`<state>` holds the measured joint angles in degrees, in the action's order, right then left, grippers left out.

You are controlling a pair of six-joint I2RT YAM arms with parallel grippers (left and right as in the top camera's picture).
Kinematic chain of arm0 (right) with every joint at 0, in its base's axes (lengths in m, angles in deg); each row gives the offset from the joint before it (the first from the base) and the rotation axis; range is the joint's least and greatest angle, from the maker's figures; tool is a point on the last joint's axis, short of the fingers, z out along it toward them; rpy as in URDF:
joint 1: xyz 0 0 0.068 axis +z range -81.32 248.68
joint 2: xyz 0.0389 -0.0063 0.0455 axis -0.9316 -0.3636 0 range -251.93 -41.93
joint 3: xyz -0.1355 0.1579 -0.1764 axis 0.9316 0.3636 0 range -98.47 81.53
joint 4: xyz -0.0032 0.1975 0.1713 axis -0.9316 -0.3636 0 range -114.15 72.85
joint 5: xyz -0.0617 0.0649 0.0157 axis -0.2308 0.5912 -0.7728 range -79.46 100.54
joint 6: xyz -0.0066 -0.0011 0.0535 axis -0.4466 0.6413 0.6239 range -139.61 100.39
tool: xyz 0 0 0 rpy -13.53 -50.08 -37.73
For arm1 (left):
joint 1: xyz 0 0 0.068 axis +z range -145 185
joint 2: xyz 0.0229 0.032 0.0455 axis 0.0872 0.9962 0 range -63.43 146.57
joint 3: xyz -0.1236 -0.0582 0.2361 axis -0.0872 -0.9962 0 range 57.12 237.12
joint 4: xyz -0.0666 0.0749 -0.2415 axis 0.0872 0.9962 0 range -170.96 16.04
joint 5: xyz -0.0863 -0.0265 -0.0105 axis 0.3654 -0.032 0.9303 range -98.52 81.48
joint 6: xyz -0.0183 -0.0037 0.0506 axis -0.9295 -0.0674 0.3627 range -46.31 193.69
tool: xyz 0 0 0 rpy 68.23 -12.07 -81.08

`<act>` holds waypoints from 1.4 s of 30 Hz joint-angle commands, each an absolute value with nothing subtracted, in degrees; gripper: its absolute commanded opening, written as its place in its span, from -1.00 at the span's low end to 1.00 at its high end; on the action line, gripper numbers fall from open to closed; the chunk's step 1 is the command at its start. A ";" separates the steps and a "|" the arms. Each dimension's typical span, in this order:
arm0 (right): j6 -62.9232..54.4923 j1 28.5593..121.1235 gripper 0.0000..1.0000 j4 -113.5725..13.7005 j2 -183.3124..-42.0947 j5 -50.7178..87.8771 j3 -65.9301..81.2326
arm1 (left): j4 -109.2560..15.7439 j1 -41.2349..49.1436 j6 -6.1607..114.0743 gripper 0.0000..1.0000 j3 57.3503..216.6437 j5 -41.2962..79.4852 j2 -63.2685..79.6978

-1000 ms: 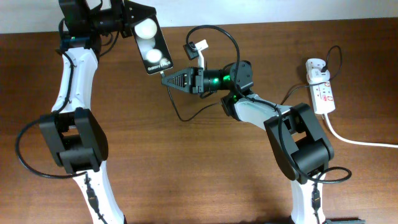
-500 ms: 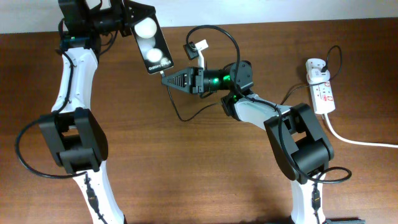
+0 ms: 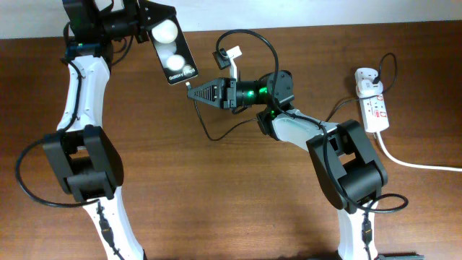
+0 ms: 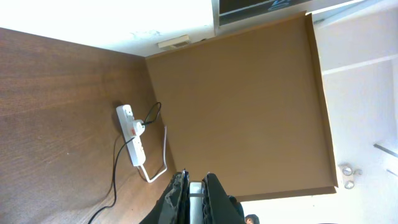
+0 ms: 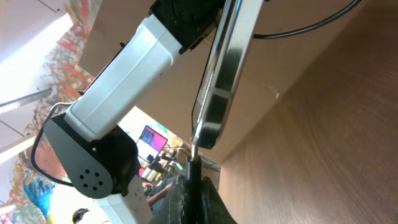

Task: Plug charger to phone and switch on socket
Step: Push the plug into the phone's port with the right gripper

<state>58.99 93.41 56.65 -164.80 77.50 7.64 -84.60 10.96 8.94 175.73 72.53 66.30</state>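
Phone (image 3: 175, 48) is held in the air at 11 o'clock over the desk (image 3: 216, 209). The left gripper (image 3: 150, 17) has its jaws pinching the phone's far end; the left wrist view shows them pressed on a thin edge. The right gripper (image 3: 195, 92) is near 12 o'clock, jaws pinching the plug tip (image 5: 191, 153) of the charger (image 3: 208, 135), with the tip aimed between 11 and 12 o'clock at the phone's lower end. Slack cable loops on the desk near centre and runs off to 2 o'clock, where the white adapter (image 3: 367, 74) sits in the socket (image 3: 376, 110). Its switch is too small to read.

Risks, as we judge them:
- The phone is gripped by one end only, so a push from the tip could pivot or slide it in the jaws.
- In the right wrist view the tip seems to meet the phone's end near a corner rather than mid-edge, so driving forward could scrape the casing or bend the tip. We cannot tell whether it is seated.
- The cable passes by the right arm, so a wide swing could tug the adapter.

Against one second back, the phone and left arm have shifted slightly toward 11 o'clock. This opens a small gap to the tip in the overhead view. Right gripper, cable and socket are unchanged.
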 commanded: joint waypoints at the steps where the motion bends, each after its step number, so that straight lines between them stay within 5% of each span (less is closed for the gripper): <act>1: 58.21 93.02 -0.92 57.04 -165.21 76.73 6.98 | -84.78 10.13 7.83 -1.00 176.32 73.30 64.31; 42: 58.23 93.02 -0.92 57.06 -165.21 75.18 6.98 | -84.73 8.73 13.23 -1.00 176.32 77.52 64.31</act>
<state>58.80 93.41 56.63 -164.84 78.17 7.66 -84.62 9.52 11.17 175.73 74.02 66.30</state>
